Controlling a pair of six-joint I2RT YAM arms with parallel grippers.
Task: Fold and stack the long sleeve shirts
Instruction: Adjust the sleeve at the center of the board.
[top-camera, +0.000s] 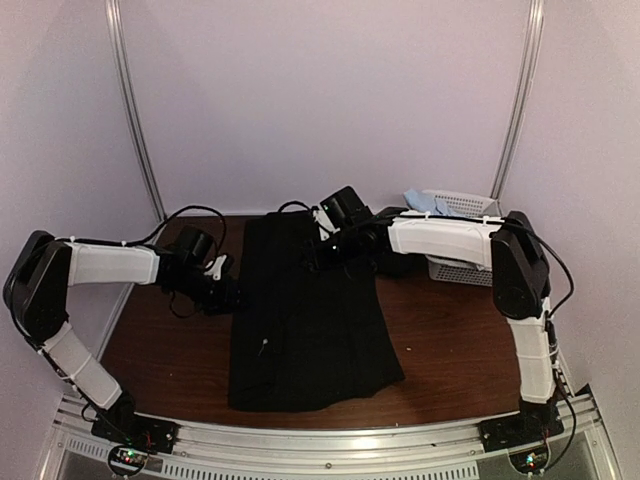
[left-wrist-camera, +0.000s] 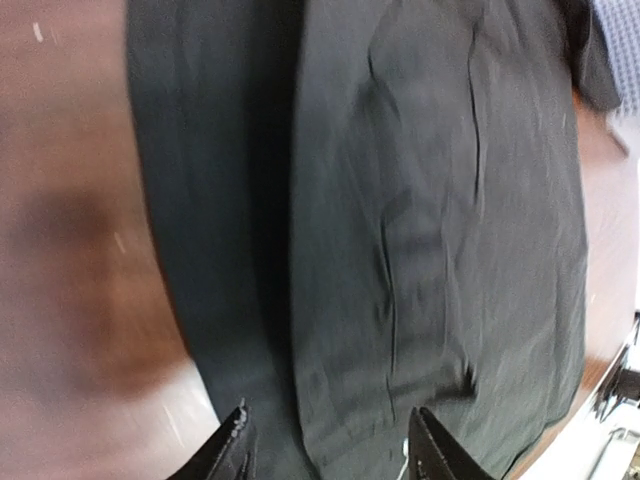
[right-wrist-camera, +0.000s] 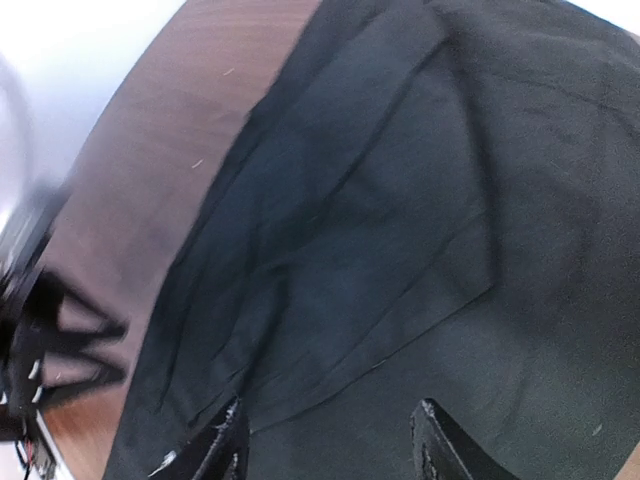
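While the black shirt lies flat on the dark brown wooden table, you can see it as a long, roughly rectangular panel. It is narrower at the far end and wider toward the arms' bases, with its near right corner jutting out a little. The cloth is matte and soft, marked by shallow lengthwise creases. One layer is folded over another, and the fold's edge runs as a straight diagonal in the right wrist view.

Your left gripper hovers at the shirt's left edge, its dark fingers spread with nothing between them. Your right gripper hangs over the shirt's far end, fingers likewise apart and gripping nothing.

At the far right of the table stands a white plastic lattice basket, with a crumpled pale blue shirt at its left rim.
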